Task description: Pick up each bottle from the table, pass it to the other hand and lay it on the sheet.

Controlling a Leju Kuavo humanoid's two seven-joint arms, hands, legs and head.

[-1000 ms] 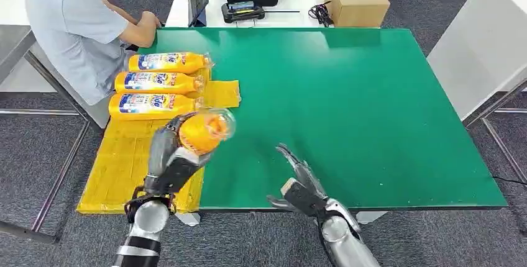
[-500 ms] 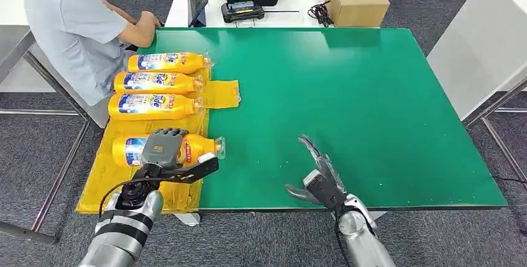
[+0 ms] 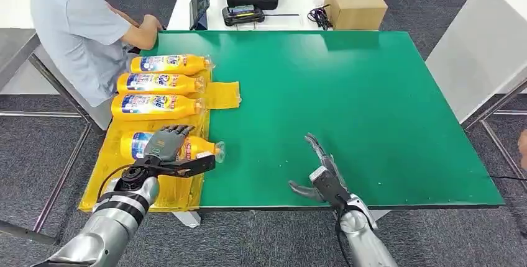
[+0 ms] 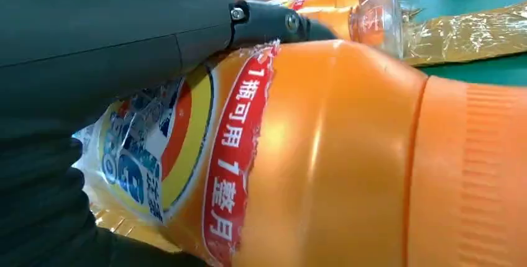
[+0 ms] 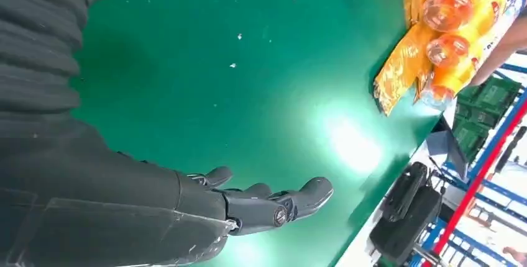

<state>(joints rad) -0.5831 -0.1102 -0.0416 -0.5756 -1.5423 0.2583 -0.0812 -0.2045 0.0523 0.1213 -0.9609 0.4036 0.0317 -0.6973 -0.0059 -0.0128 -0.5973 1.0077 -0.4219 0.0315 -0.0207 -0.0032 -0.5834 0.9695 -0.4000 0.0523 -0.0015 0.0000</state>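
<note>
Far left: a person (image 3: 74, 28) sits at the table corner, beside the yellow sheet (image 3: 118, 180). 3 bottles (image 3: 158, 84) lie side by side on it, caps toward the green table (image 3: 348, 105). Your left hand (image 3: 166, 152) rests over the 4th bottle (image 3: 197, 148), fingers draped across its body, thumb alongside; bottle lies down on the sheet, long axis parallel to the others. Judged move: lift straight off. Right hand (image 3: 323, 177) hovers with fingers spread, holding nothing, well apart
</note>
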